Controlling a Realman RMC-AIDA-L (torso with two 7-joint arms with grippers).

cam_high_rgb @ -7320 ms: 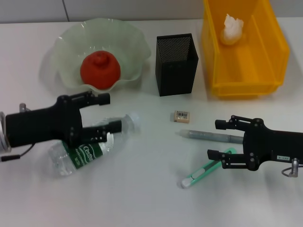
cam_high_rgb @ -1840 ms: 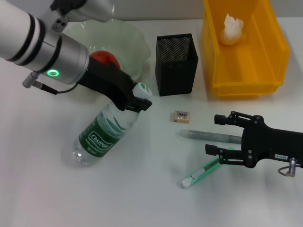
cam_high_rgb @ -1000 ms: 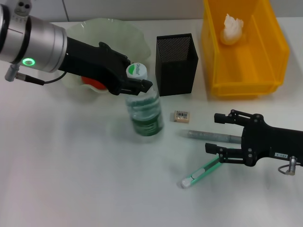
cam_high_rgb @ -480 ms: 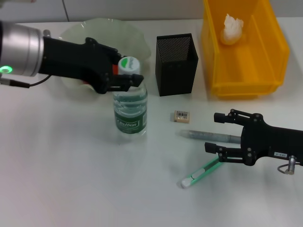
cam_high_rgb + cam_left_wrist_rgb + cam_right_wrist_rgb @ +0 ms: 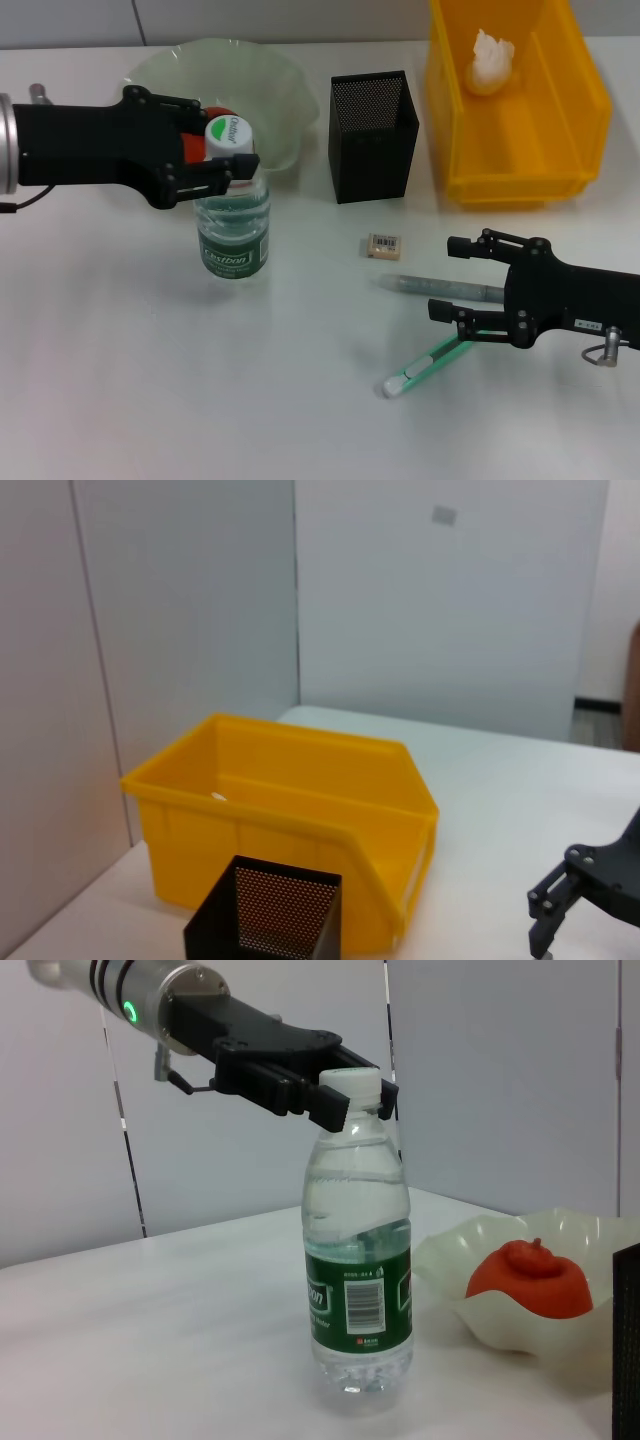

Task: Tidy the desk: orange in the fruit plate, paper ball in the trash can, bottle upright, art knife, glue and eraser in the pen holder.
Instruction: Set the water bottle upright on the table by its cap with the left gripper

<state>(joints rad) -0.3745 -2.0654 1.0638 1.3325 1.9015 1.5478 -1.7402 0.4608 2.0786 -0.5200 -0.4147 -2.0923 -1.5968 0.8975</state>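
Observation:
The bottle stands upright on the white desk, in front of the fruit plate. My left gripper is shut on its neck just under the white cap. The orange lies in the plate, mostly hidden behind that gripper in the head view. My right gripper is open, low over the desk. The grey glue runs between its fingers. The art knife lies just in front of it. The eraser sits near the pen holder. The paper ball is in the trash can.
The pen holder stands between the fruit plate and the trash can at the back of the desk. A grey wall runs behind them. The right arm's gripper shows far off in the left wrist view.
The left gripper has carried the bottle leftward, from near the pen holder to in front of the plate, and brought it from lying down to upright. The right gripper has barely moved.

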